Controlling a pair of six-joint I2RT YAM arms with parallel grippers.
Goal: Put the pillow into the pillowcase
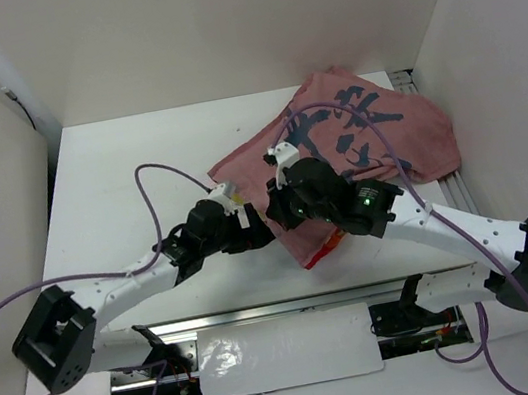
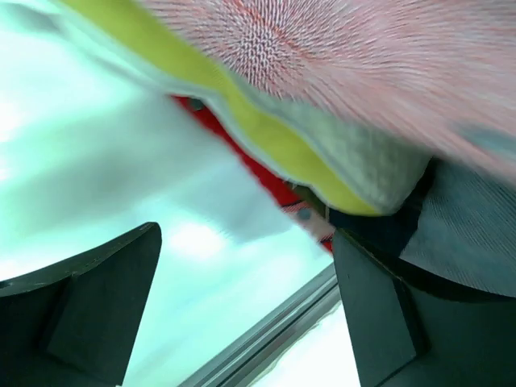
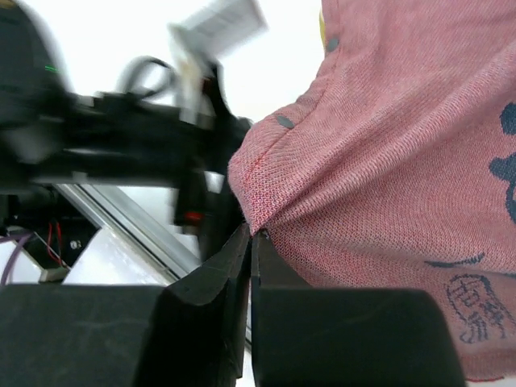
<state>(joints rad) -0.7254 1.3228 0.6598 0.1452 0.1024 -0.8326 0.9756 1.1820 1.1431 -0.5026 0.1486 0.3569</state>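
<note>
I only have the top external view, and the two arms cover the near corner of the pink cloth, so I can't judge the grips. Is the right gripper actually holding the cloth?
Observer: Yes. In the right wrist view, the right gripper is shut on a fold at the edge of the dull pink cloth pillowcase with dark blue marks.
Operator: And the left gripper?
Observer: The left gripper stands wide open, with nothing between its fingers.
Operator: Is the pillow visible anywhere?
Observer: Yes. The left wrist view shows the soft cream-white pillow with its yellowish edge poking out from under the pink cloth, just beyond the open fingers.
</note>
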